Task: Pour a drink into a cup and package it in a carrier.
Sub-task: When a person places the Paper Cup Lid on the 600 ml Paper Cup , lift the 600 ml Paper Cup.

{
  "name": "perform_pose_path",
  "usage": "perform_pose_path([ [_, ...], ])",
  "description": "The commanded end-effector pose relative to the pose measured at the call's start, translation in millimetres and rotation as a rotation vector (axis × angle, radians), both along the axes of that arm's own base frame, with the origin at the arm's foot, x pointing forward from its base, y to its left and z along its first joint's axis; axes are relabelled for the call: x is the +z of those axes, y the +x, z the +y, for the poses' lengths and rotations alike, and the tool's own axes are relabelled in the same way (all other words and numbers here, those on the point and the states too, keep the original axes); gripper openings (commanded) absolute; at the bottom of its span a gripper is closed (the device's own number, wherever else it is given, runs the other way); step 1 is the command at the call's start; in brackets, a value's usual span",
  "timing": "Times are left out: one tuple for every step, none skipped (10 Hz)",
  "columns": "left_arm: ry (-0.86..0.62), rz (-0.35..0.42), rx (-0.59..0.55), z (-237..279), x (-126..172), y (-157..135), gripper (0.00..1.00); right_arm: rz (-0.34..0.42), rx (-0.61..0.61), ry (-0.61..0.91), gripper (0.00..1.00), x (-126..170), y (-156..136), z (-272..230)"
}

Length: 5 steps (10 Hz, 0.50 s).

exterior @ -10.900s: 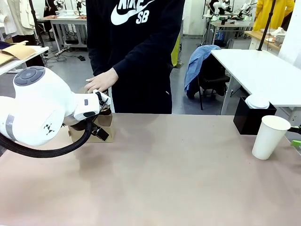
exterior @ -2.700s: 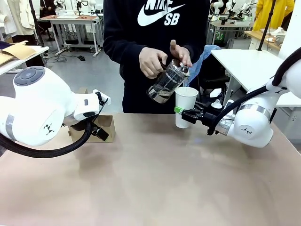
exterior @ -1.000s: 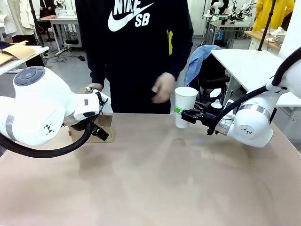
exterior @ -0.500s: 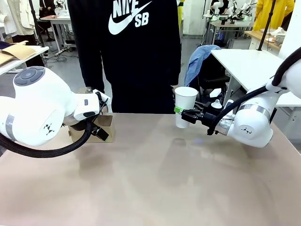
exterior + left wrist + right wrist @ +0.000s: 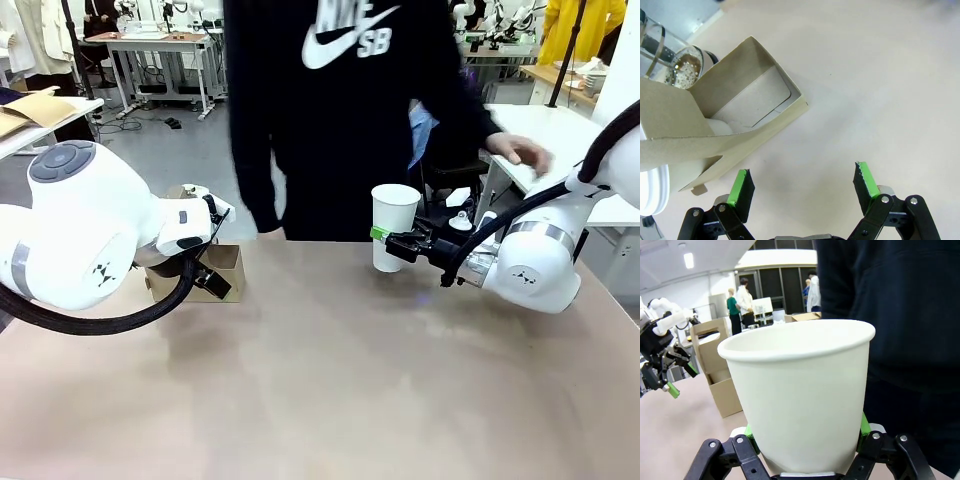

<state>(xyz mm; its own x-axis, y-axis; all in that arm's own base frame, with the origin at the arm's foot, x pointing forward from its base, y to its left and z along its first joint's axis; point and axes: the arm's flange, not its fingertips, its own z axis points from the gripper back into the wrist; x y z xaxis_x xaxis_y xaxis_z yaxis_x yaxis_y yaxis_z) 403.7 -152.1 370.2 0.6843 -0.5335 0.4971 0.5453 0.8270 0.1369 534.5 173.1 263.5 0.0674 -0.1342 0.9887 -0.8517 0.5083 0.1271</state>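
The tall white paper cup (image 5: 394,225) hangs just above the table's far middle, with my right gripper (image 5: 386,240) shut on its lower part. In the right wrist view the cup (image 5: 800,395) stands upright between the green pads (image 5: 863,426); what it holds is hidden. At the far left stands the brown cardboard carrier (image 5: 222,271), and my left gripper (image 5: 210,280) hovers open right beside it. From the left wrist, the carrier (image 5: 742,107) lies ahead of the open left gripper (image 5: 802,176). Behind it shows a glass jug (image 5: 682,62) with chrome bands and frothy brown drink.
A person in a black sweatshirt (image 5: 350,110) stands at the far edge, one hand (image 5: 520,150) reaching onto the white side table (image 5: 570,160) at right. A white lid (image 5: 652,192) sits on a cup in the carrier. The near half of the beige tabletop (image 5: 320,390) is bare.
The person has shifted to the right and stretched a hand out over the white side table. Both arms and the held cup have stayed where they were.
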Motion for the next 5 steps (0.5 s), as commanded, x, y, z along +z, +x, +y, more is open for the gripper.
perform_pose_path([
  [-0.002, 0.000, 0.000, 0.2, 0.2, -0.1, 1.00, -0.013, -0.015, -0.001, 0.80, 4.7, -2.5, 2.3],
  [-0.002, 0.000, 0.000, 0.2, 0.2, -0.1, 1.00, -0.013, -0.015, -0.001, 0.80, 4.7, -2.5, 2.3],
  [-0.002, 0.000, 0.000, 0.2, 0.2, -0.1, 1.00, -0.013, -0.015, -0.001, 0.80, 4.7, -2.5, 2.3],
  [-0.002, 0.000, 0.000, 0.2, 0.2, -0.1, 1.00, -0.013, -0.015, -0.001, 0.80, 4.7, -2.5, 2.3],
  [-0.002, 0.000, 0.000, 0.2, 0.2, -0.1, 1.00, -0.013, -0.015, -0.001, 0.80, 4.7, -2.5, 2.3],
])
